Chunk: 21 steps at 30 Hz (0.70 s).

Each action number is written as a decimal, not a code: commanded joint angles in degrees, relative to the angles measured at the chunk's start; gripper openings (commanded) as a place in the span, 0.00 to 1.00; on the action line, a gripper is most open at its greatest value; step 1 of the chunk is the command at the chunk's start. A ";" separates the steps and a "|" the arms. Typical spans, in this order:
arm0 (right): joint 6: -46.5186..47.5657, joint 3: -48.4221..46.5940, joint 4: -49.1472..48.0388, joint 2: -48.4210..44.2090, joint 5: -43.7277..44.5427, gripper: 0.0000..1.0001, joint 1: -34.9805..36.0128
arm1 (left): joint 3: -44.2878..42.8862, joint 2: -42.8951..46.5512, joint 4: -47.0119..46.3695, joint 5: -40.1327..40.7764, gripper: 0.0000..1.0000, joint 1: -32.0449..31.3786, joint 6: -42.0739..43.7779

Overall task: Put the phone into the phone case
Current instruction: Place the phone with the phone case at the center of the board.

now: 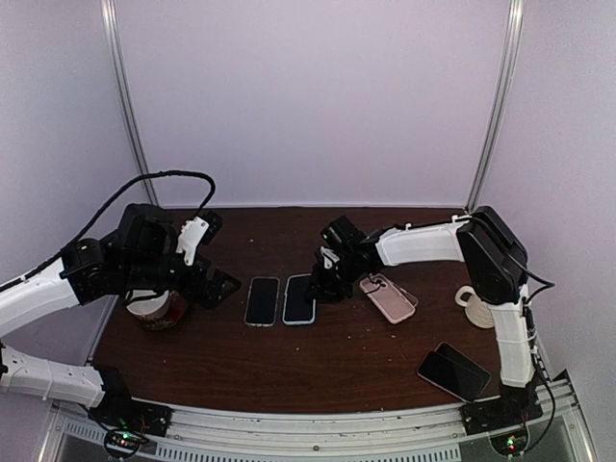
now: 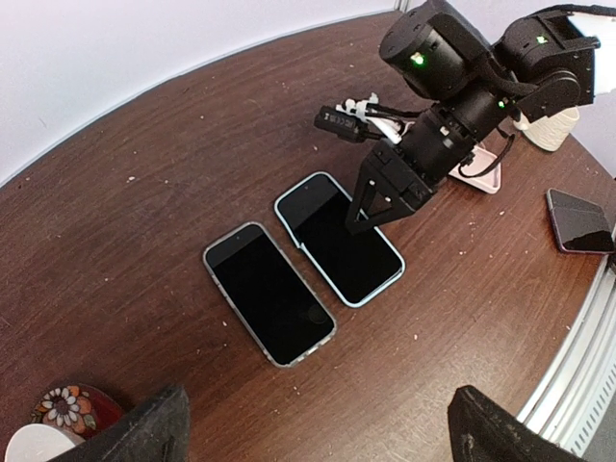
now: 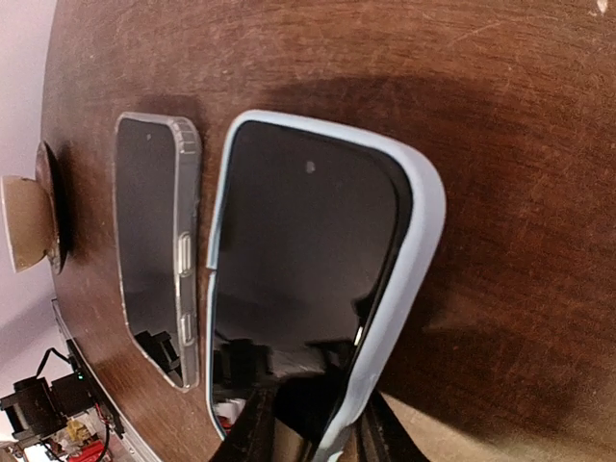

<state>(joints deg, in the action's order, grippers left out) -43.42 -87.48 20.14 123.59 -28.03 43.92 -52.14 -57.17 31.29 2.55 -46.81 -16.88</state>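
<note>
A black phone (image 1: 299,298) lies screen up in a light-blue phone case (image 3: 421,217) at the table's middle. It also shows in the left wrist view (image 2: 339,239). My right gripper (image 1: 322,282) is down at its right far end. In the right wrist view the gripper (image 3: 318,438) straddles the case's rim, one finger over the screen (image 3: 298,241) and one outside, closed on that edge. The phone's edge sits slightly proud of the rim there. My left gripper (image 1: 214,287) is open and empty, hovering left of the phones (image 2: 322,445).
A second phone in a clear case (image 1: 262,300) lies just left of the blue one (image 2: 269,294). A pink case (image 1: 388,296) lies right of the gripper. A white mug (image 1: 474,306) and a dark phone (image 1: 454,371) are at the right. A red floral cup (image 1: 159,308) stands under the left arm.
</note>
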 commanded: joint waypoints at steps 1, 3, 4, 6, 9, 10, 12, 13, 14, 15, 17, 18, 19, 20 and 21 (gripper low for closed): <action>3.36 -4.88 5.56 2.21 3.21 0.32 0.16 | 0.35 0.40 -2.98 -0.87 0.98 0.52 -0.43; 3.98 -5.53 6.87 2.71 3.77 0.33 0.20 | 0.44 0.23 -3.07 -0.83 0.98 0.45 -0.43; 4.04 -5.58 7.06 2.85 3.84 0.33 0.27 | 0.39 0.22 -3.08 -0.82 0.98 0.50 -0.43; 4.09 -5.41 7.11 2.74 4.23 0.36 0.64 | 0.37 0.10 -3.07 -0.93 0.97 0.49 -0.43; 4.30 -5.95 7.74 2.84 5.49 0.38 1.39 | 0.37 -0.10 -3.16 -1.12 0.97 0.51 -0.43; 4.22 -6.10 7.73 2.88 5.58 0.38 1.61 | 0.37 -0.21 -3.21 -1.12 0.98 0.49 -0.43; 3.46 -5.95 7.07 2.65 5.82 0.38 2.06 | 0.24 -0.42 -3.22 -1.16 0.98 0.49 -0.34; 3.09 -5.68 6.47 2.37 6.07 0.38 2.31 | 0.20 -0.55 -3.17 -1.20 0.97 0.49 -0.30; 2.86 -5.39 5.88 2.13 6.54 0.38 2.57 | 0.20 -0.56 -3.11 -1.18 0.97 0.54 -0.27; 2.74 -5.21 5.47 2.04 6.89 0.38 2.84 | 0.14 -0.71 -3.15 -1.20 0.98 0.50 -0.26; 2.78 -5.67 5.50 2.37 6.93 0.37 3.26 | 0.11 -0.90 -3.29 -1.33 0.97 0.49 -0.25; 2.89 -6.04 5.72 2.58 6.89 0.37 3.42 | 0.11 -0.97 -3.30 -1.52 0.98 0.50 -0.25; 2.98 -6.31 5.95 2.74 6.90 0.37 3.59 | 0.03 -1.12 -3.27 -1.69 0.98 0.53 -0.25; 3.06 -6.43 6.15 2.79 7.04 0.37 3.77 | -0.05 -1.23 -3.32 -1.76 0.97 0.49 -0.28; 3.08 -6.29 6.22 2.67 7.23 0.37 3.88 | -0.07 -1.26 -3.33 -1.83 0.97 0.49 -0.26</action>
<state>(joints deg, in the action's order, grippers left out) -40.45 -92.38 26.24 125.95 -21.91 46.33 -52.14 -57.98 30.92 1.76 -46.81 -16.88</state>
